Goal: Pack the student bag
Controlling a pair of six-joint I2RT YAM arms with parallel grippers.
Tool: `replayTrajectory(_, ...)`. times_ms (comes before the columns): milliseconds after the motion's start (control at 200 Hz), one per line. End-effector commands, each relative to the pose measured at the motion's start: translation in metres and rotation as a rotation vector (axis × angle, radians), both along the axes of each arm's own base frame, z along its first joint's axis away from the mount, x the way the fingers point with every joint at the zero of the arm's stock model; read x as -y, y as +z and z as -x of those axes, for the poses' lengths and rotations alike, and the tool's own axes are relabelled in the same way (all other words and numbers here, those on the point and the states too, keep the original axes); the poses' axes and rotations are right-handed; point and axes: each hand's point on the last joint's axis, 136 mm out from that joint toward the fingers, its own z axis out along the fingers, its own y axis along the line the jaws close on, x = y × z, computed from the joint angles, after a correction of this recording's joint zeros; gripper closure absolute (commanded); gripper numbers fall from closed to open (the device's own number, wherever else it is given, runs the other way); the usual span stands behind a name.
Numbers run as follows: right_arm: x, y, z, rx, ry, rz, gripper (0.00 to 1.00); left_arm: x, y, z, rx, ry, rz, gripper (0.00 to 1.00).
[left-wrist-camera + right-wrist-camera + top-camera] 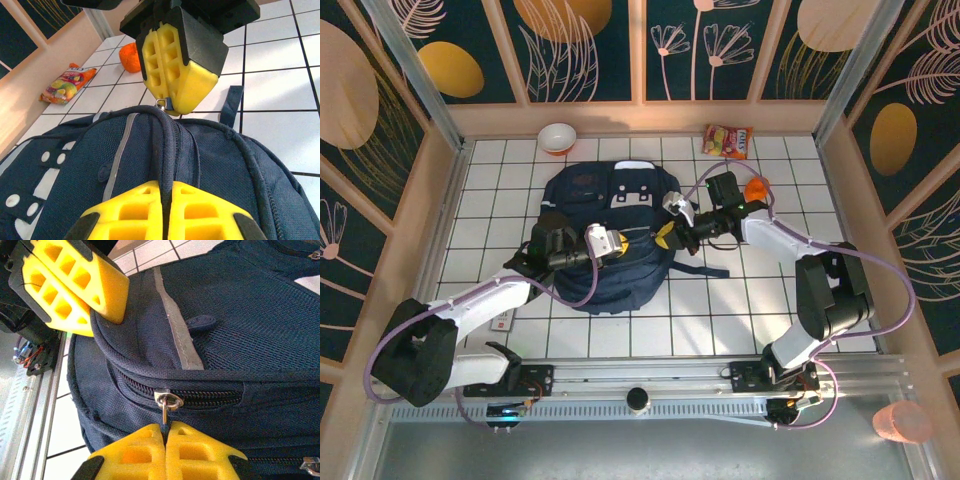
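Right wrist: right hand [165,432] pinches the zipper pull [167,402] (left hand [166,195] clamps student bag [240,315]).

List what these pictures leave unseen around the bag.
- Inside of the student bag: every view, its fabric hides it.
- Orange object: top view, right arm covers part; identity unclear.
- Snack packet print: top view too small, left wrist blurred.
- Zipper pull tab: right wrist, right gripper pinches it.

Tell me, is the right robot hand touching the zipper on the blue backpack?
Touching. In the right wrist view, the right gripper is shut on the zipper pull of the student bag; the metal tab runs in between its closed jaws.
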Motion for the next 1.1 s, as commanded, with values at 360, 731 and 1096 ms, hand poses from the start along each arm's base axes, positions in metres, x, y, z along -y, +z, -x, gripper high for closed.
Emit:
replayTrajectory(360, -0.01, 0.026, 0.034, -0.097, -0.095, -0.027, 1.0, 0.0, 0.053, -0.041, 0.056, 0.256, 0.143, 1.0)
replayTrajectory(731, -0.028, 0.032, 0.049, -0.187, -0.219, -0.036, 1.0, 0.04, 0.075, -0.025, -0.063, 0.209, 0.285, 1.0)
replayTrajectory(1096, -0.001, 0.012, 0.029, -0.254, -0.461, 0.066, 1.0, -0.039, 0.067, -0.052, -0.533, 0.794, 0.49, 0.32)
